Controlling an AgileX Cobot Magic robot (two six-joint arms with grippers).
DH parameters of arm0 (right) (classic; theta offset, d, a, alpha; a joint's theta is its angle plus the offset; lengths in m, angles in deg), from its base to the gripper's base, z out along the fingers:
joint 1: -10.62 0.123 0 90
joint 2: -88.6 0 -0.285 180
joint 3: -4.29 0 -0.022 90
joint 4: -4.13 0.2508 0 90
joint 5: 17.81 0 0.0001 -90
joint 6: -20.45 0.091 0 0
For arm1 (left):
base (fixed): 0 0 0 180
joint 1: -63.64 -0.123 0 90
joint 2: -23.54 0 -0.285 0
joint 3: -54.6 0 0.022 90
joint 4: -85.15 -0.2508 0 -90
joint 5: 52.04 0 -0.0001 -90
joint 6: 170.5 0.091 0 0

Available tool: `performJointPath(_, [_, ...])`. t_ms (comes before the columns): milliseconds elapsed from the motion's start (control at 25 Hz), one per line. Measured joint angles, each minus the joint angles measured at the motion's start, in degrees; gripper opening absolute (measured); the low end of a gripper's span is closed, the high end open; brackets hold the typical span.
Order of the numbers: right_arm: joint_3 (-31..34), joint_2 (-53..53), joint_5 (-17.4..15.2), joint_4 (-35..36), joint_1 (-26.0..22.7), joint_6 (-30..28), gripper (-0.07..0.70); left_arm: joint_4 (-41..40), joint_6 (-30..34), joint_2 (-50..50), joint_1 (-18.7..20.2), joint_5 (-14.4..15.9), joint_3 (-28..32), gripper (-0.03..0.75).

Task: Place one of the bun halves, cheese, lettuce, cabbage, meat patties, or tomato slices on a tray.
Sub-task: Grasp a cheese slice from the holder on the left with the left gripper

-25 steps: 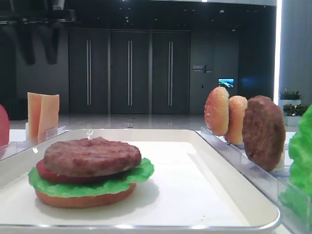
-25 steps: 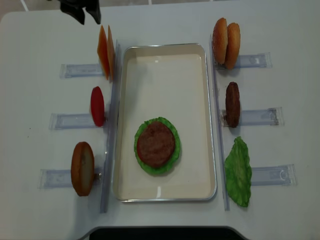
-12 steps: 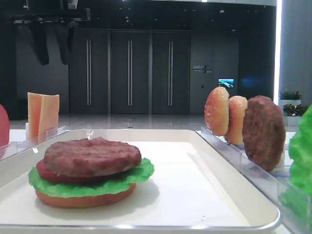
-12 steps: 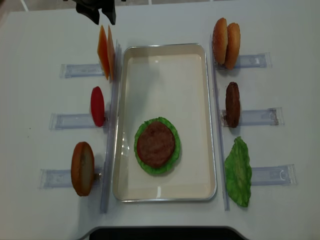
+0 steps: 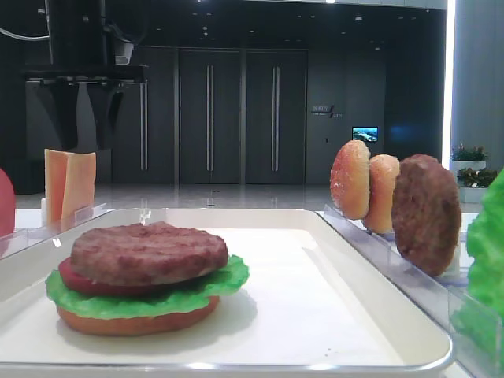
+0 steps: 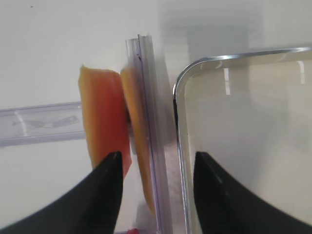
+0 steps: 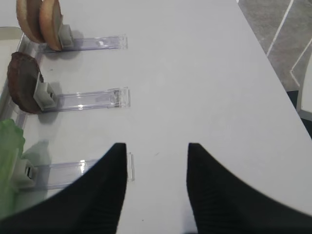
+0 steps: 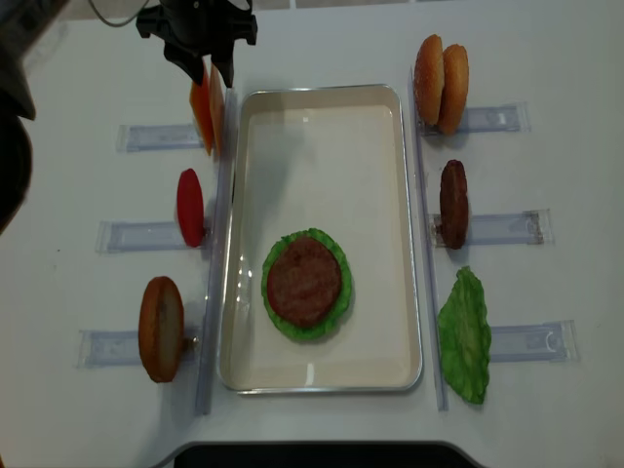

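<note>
Two cheese slices stand on edge in a clear rack left of the white tray. My left gripper hangs open just above them. In the left wrist view its fingers straddle the cheese and the tray's corner, gripping nothing. Low in the tray lies a stack: bun half, lettuce, tomato slice and a meat patty on top. My right gripper stands open over bare table to the right of the racks.
Left racks hold a tomato slice and a bun half. Right racks hold two bun halves, a meat patty and a lettuce leaf. The tray's upper half is bare.
My left gripper has come in from the far left corner to right above the cheese slices and has dropped lower, still open. Nothing else has moved.
</note>
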State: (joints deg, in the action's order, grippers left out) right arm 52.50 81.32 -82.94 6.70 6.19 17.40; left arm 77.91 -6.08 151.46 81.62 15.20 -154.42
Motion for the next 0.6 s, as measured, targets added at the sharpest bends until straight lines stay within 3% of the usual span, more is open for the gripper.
performJointPath(600, [0.0,0.0,0.0,0.0,0.0,0.0,0.286,-3.2,-0.2,2.4,0.0,-0.2,0.0,0.363])
